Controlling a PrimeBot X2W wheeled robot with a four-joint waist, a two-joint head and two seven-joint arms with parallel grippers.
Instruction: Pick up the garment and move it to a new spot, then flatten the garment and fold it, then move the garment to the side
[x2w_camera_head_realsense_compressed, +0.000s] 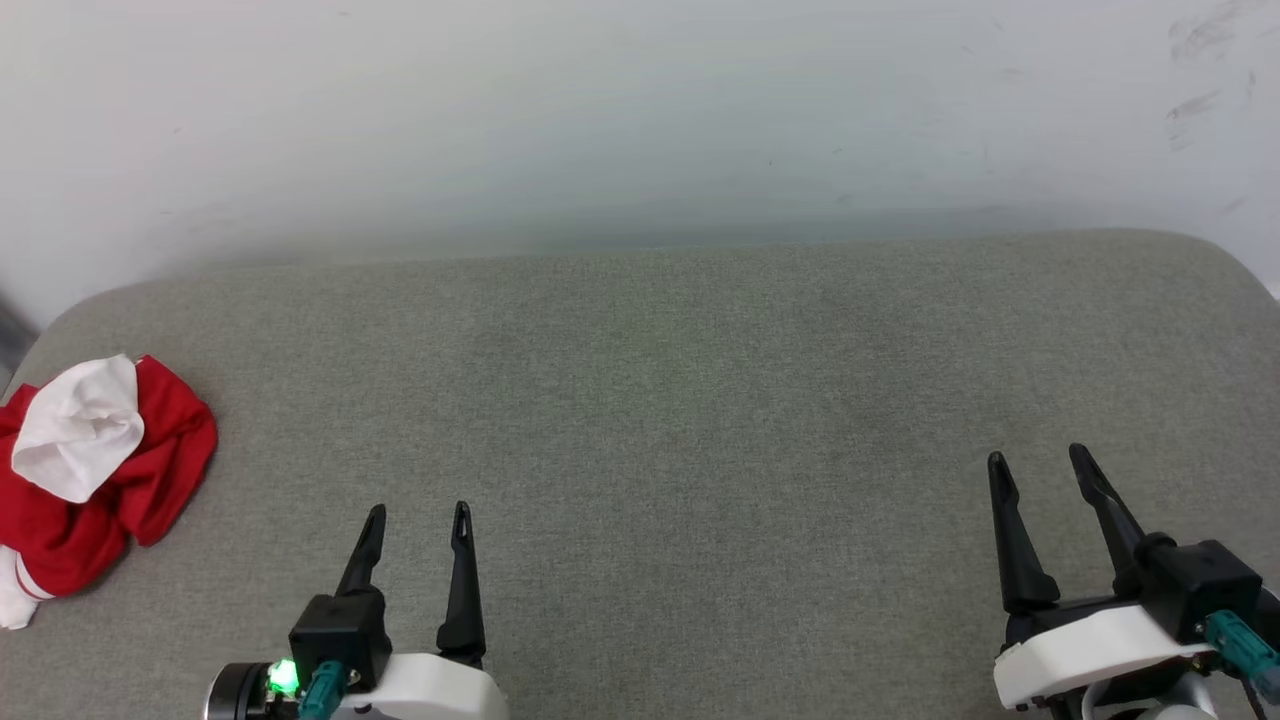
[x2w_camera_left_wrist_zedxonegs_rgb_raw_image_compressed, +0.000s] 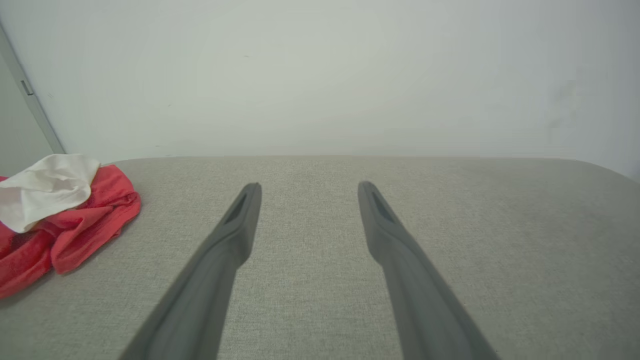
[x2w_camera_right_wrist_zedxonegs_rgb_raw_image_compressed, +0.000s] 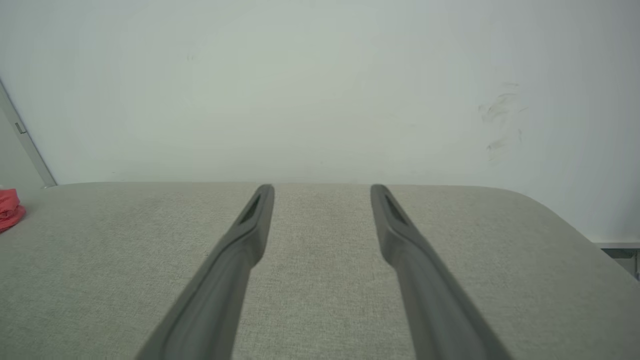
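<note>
One garment (x2w_camera_head_realsense_compressed: 95, 485), red with a white sleeve, lies crumpled at the 9 o'clock edge of the grey fabric worktop (x2w_camera_head_realsense_compressed: 650, 400). There are two grippers: the left gripper (x2w_camera_head_realsense_compressed: 418, 512) at 7 o'clock, well apart from the garment, and the right gripper (x2w_camera_head_realsense_compressed: 1038, 457) at 4 o'clock. Each has two dark fingers (x2w_camera_head_realsense_compressed: 462, 590) spread apart, holding nothing.

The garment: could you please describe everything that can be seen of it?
The garment is a soft red cloth, crumpled into a loose heap with many folds, neither flattened nor folded. A white part lies bunched on top, and a white trim with a red stripe shows at its near end. It lies at the far left of the grey fabric surface, partly cut off by the left edge of the head view. Only this surface touches it; the open left claw stands apart, to its right.
</note>
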